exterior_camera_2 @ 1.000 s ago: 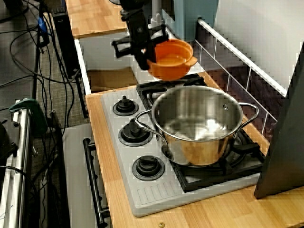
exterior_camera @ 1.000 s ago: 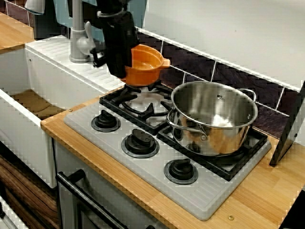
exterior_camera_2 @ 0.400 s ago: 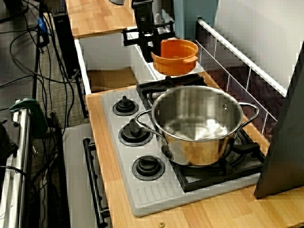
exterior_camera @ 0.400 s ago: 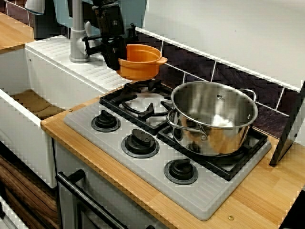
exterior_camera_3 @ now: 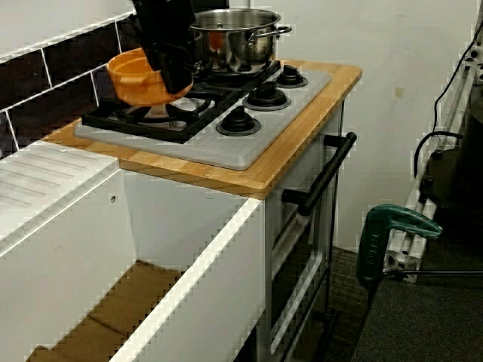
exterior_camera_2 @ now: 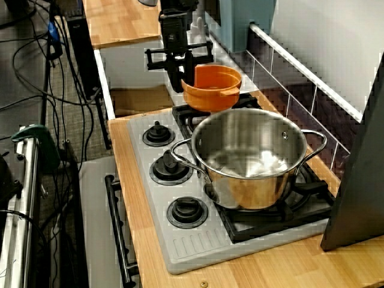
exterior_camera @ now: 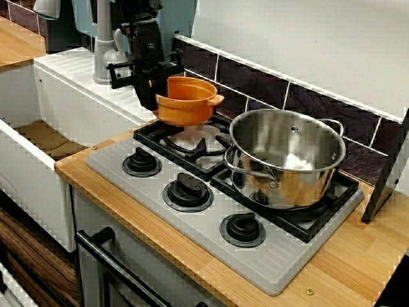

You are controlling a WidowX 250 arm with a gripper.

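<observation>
The bowl (exterior_camera: 186, 102) is gripped by its rim in the clamped claw (exterior_camera: 153, 96) above the grate (exterior_camera: 163, 132), best held level and clear of the pot (exterior_camera: 287, 160).

Steel pot (exterior_camera: 287, 160) blocks half the stove (exterior_camera: 275, 265), faucet (exterior_camera: 102, 45) and tiled wall (exterior_camera: 255, 78) behind, open air over knobs (exterior_camera: 187, 192)

We see the black gripper (exterior_camera: 155, 97) hanging down from above, its wrist close to vertical and its fingers pointing downward. A black crossbar sticks out on both sides of the wrist. The jaws are clamped on the rim of an orange plastic bowl (exterior_camera: 190, 107).
</observation>
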